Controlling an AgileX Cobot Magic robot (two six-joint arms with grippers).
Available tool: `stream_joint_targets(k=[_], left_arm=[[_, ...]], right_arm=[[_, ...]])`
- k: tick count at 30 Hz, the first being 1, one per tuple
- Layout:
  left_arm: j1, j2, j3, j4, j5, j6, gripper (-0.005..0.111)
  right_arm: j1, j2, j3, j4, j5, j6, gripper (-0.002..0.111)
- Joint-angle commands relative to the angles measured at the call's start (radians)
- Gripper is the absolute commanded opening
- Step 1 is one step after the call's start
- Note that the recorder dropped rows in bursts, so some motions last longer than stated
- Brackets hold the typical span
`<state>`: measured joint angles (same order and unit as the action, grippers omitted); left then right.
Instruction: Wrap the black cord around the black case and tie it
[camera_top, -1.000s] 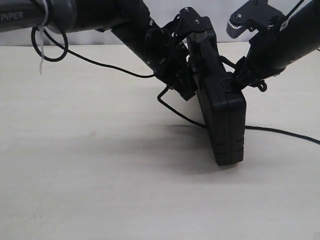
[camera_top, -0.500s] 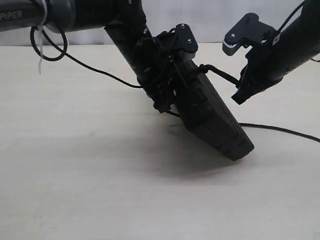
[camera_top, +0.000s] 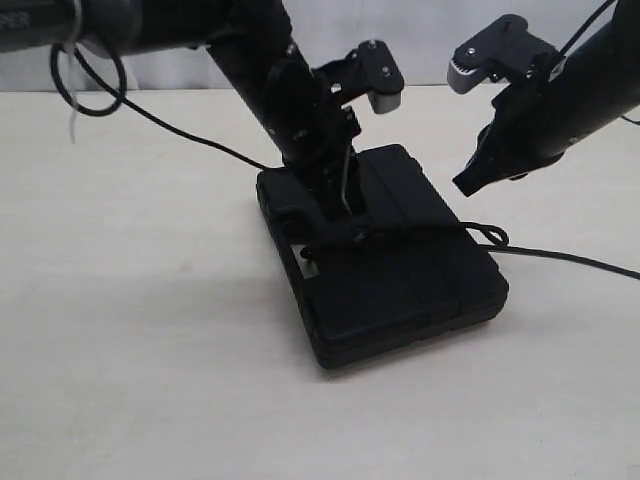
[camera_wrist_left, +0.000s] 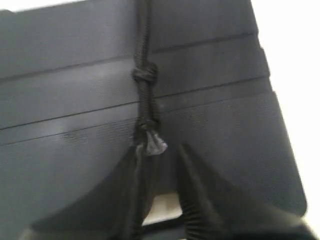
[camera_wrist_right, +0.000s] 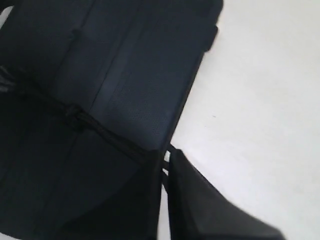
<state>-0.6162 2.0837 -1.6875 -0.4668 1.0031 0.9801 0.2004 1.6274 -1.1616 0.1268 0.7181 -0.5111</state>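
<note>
Black case (camera_top: 385, 255) lies flat on the table (camera_top: 150, 350). Black cord (camera_top: 420, 230) runs across its top, side to side, frayed end (camera_wrist_left: 152, 142) at my left gripper (camera_wrist_left: 157, 165). Left jaws stand part open around that end; whether they grip it I cannot tell. My right gripper (camera_top: 470, 183) is clenched, hovering off the case's right edge. Left arm is nearer.

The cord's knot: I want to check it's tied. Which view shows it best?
The left wrist view: the black cord runs across the black case with its knot near centre. The exterior view shows only a thin dark line; the right wrist view a dim, blurred strand.
</note>
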Motion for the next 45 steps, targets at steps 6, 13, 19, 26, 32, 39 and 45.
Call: stream_joint_targets(k=[6, 13, 19, 26, 32, 39, 45], left_arm=[[-0.044, 0.091, -0.002, -0.199, -0.153, 0.399, 0.051], [-0.099, 0.142, -0.002, -0.064, -0.305, 0.452, 0.051], [-0.096, 0.142, -0.002, 0.05, -0.316, 0.413, 0.049], [-0.077, 0.142, -0.002, 0.294, -0.199, 0.22, 0.01], [-0.069, 0.142, -0.002, 0.296, -0.142, 0.14, 0.0], [-0.069, 0.142, -0.002, 0.285, -0.143, 0.113, 0.0], [-0.069, 0.142, -0.002, 0.266, -0.144, 0.116, 0.0]], right_arm=[[-0.192, 0.007, -0.002, -0.136, -0.037, 0.377, 0.033], [-0.305, 0.109, -0.104, -0.083, 0.099, 0.374, 0.037], [-0.381, 0.197, -0.246, -0.083, 0.259, 0.365, 0.037], [-0.389, 0.214, -0.265, -0.048, 0.328, 0.338, 0.037], [-0.384, 0.207, -0.191, -0.036, 0.416, 0.262, 0.037], [-0.261, 0.287, -0.002, -0.482, 0.098, 0.283, 0.054], [-0.259, 0.446, -0.014, -0.456, 0.005, 0.145, 0.041]])
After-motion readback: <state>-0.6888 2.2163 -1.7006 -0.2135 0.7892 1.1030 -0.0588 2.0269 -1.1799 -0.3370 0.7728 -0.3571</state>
